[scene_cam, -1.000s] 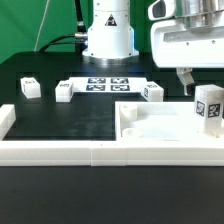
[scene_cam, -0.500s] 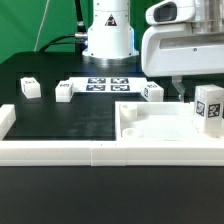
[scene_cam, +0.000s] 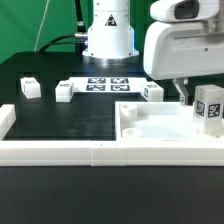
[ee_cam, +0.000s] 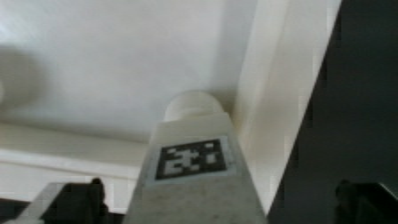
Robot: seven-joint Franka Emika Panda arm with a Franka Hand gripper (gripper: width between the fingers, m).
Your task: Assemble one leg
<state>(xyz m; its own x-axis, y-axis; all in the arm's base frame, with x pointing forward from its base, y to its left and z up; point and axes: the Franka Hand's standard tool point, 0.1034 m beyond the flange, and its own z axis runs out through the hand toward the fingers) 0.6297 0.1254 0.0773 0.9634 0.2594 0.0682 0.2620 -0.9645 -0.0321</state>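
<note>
A leg, a small white block with a black-and-white tag, stands on the right end of the large white body. My gripper hangs just behind it, toward the exterior view's left. In the wrist view the same leg fills the middle, tag facing the camera. My gripper is open, its dark fingertips wide apart on either side of the leg, with gaps to it. Three more legs lie on the black mat: one, another, the third.
The marker board lies at the back of the mat in front of the robot base. A white raised rail runs along the front edge. The body has a round hole near its left corner.
My gripper has turned in place above the right end of the body, by the standing leg. The legs and the body have not moved.
</note>
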